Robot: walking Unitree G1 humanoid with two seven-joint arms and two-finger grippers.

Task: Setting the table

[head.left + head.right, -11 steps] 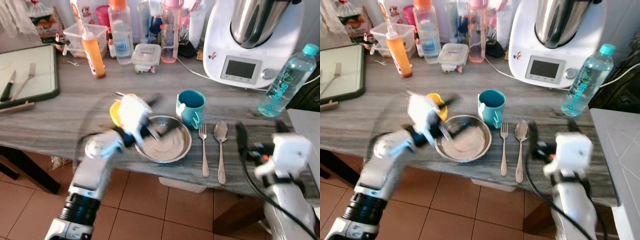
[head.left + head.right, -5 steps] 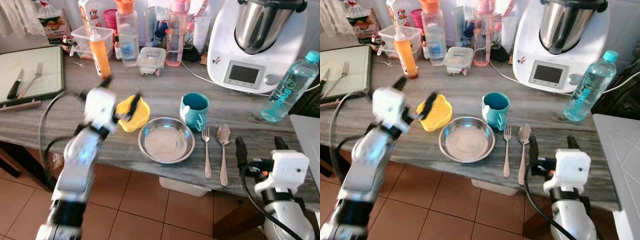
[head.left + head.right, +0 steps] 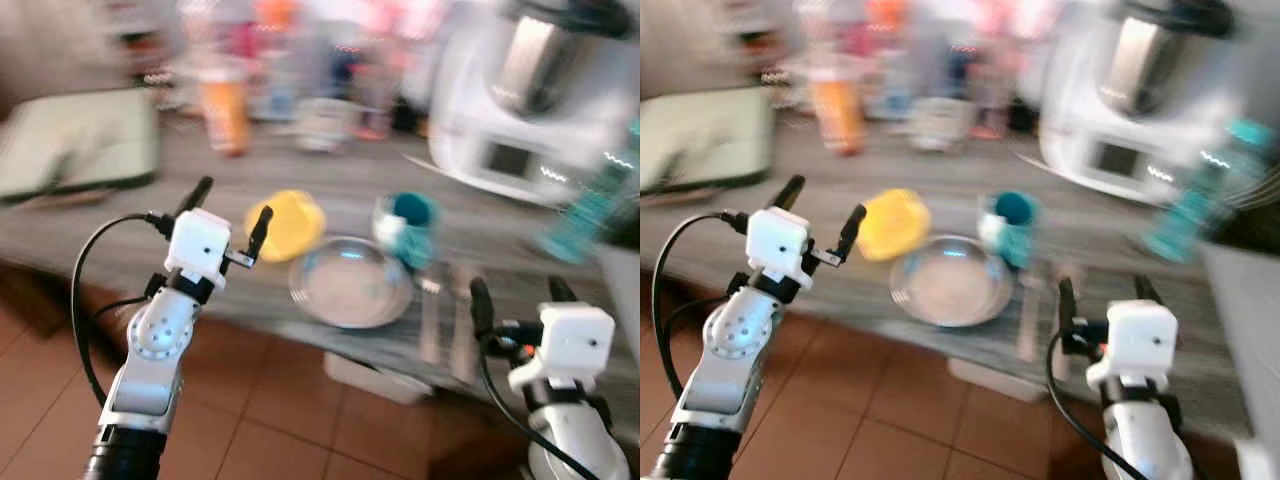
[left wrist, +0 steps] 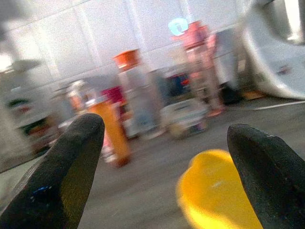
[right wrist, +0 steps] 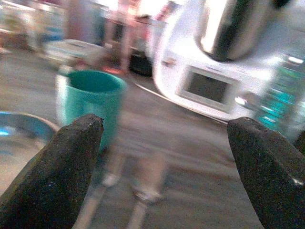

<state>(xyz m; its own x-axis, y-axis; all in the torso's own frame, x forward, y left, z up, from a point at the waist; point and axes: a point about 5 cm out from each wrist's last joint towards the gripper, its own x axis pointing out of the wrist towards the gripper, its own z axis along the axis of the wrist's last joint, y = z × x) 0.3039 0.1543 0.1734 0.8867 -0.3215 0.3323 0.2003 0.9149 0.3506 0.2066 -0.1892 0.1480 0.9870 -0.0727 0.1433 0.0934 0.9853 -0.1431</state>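
A home kitchen, seen through motion blur. A grey wood-grain table (image 3: 300,180) stands on a terracotta tile floor (image 3: 260,430) before a white tiled wall (image 4: 95,28). On it sit a white kitchen machine with a steel bowl (image 3: 540,90), an orange squeeze bottle (image 4: 112,131), a clear lidded food box (image 4: 183,114), a teal mug (image 5: 90,102), a metal bowl (image 3: 350,283), a yellow dish (image 3: 285,222) and a teal water bottle (image 3: 590,215).

Both arms are raised forward, left hand (image 3: 228,213) and right hand (image 3: 512,300) with fingers spread, empty.
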